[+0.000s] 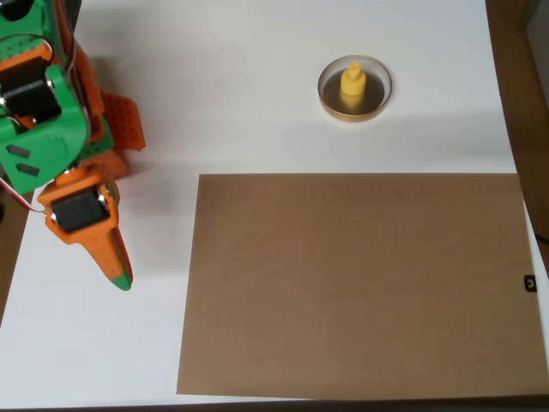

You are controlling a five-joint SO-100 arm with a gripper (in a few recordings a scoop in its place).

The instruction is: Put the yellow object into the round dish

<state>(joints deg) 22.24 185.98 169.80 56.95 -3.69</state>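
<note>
The yellow object point(352, 83) stands upright inside the round dish point(324, 86), near its middle, at the upper centre-right of the white table in the overhead view. My gripper point(117, 273) is far off at the left side of the table, its orange fingers drawn together to a green tip, pointing toward the lower edge of the picture. Nothing is held between the fingers. The green and orange arm rises from the upper left corner.
A large brown board point(356, 283) lies flat across the lower right half of the white table point(214, 86). The table's right edge borders a dark wooden floor strip point(527, 77).
</note>
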